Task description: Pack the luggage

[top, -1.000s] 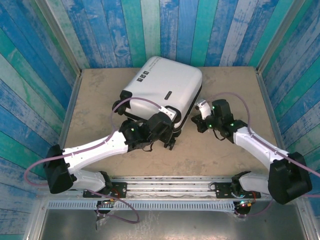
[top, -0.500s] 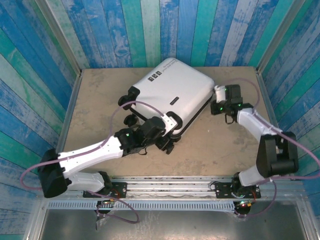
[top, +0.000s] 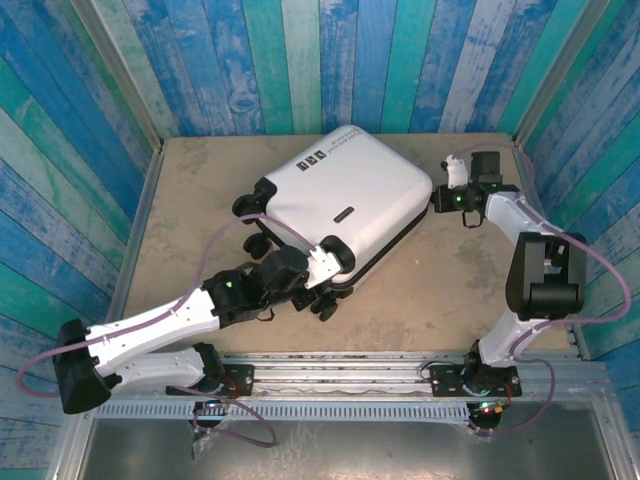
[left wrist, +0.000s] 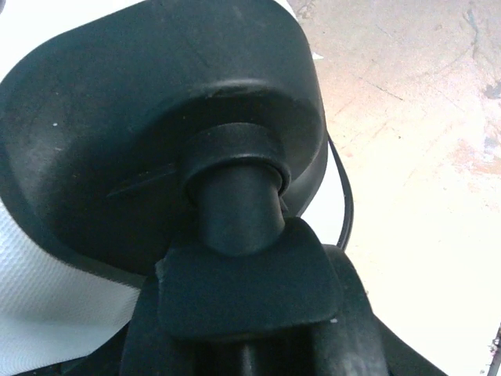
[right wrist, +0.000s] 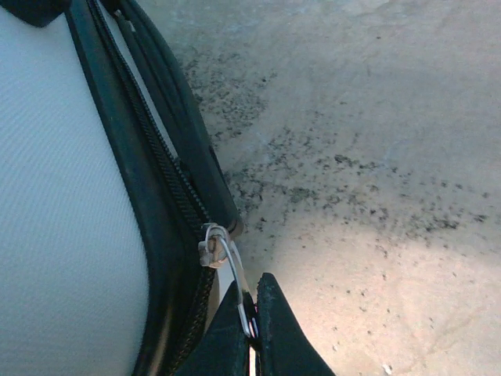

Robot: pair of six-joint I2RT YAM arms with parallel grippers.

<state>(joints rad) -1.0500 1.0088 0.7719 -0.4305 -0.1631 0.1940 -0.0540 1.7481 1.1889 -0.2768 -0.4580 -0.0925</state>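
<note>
The luggage point(top: 345, 190), a white hard-shell suitcase, lies flat and slanted across the middle of the table. At its right corner my right gripper point(top: 441, 197) is shut on the metal zipper pull point(right wrist: 237, 278). In the right wrist view the gripper point(right wrist: 254, 317) pinches that wire loop just below the slider point(right wrist: 210, 249) on the black zip track point(right wrist: 145, 133). My left gripper point(top: 322, 284) sits at the near corner of the case. In the left wrist view the gripper point(left wrist: 246, 345) has its dark fingers point(left wrist: 362, 329) flanking the black caster wheel mount point(left wrist: 235, 211), apparently clamped on it.
Blue and green plank walls close in the table point(top: 470, 290) on three sides, and the right gripper is near the right wall. Other black wheels point(top: 245, 205) stick out at the case's left edge. A purple cable point(top: 215, 250) loops over the left arm.
The suitcase has swung and slid to the right. My right gripper has travelled with the zipper pull toward the far right corner. The left gripper has drawn nearer with the wheel corner.
</note>
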